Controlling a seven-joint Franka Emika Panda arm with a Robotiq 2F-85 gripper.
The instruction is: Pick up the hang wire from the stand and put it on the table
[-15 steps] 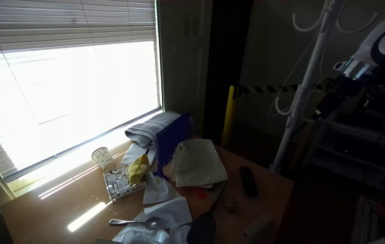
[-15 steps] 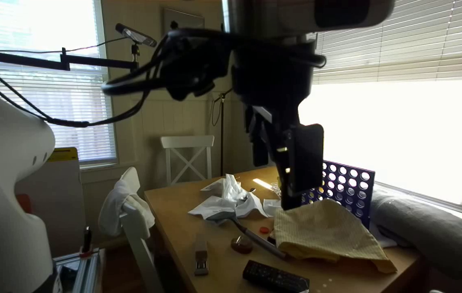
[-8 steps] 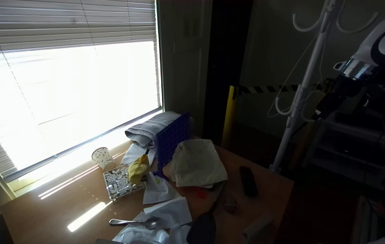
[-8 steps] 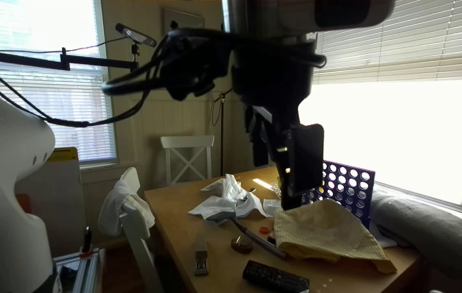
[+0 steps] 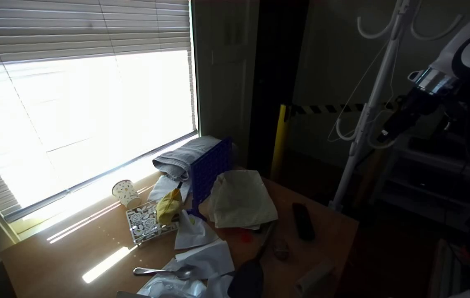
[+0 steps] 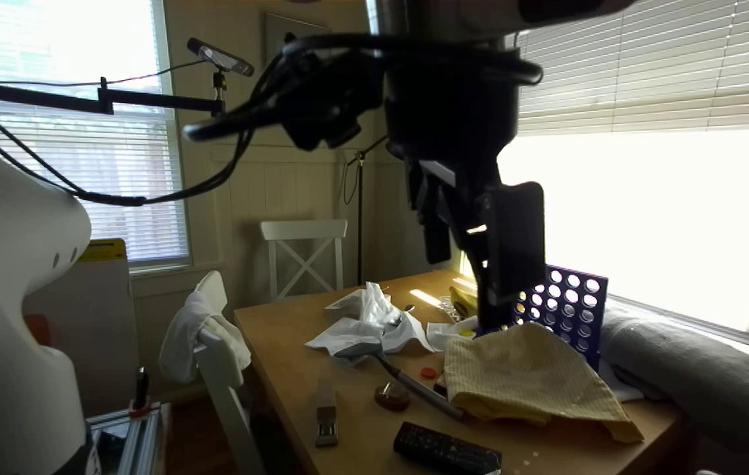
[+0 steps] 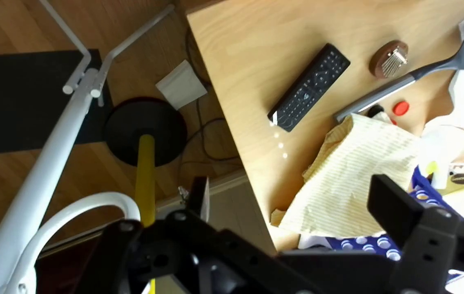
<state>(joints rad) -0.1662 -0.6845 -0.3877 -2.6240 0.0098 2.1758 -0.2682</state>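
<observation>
The large light-brown wooden tabletop [image 7: 248, 61] spreads from twelve to four o'clock in the wrist view; the tall white stand [image 5: 381, 74] with curved hooks rises at two o'clock of it in an exterior view; a shorter yellow post [image 5: 280, 140] stands at nine o'clock of the stand there; the thin, pale, angular wire loop [image 5: 353, 93] hangs on the stand, its lowest corner toward seven o'clock; the black two-fingered gripper [image 7: 291, 199], with the stand at nine o'clock in the wrist view, has its fingers spread wide and holds nothing; a pale-yellow striped cloth [image 7: 358, 171] lies near the tabletop's edge; a black plastic remote [image 7: 309, 87] lies at the cloth's eleven o'clock; a small red disc [image 7: 401, 108] lies at its one o'clock.
</observation>
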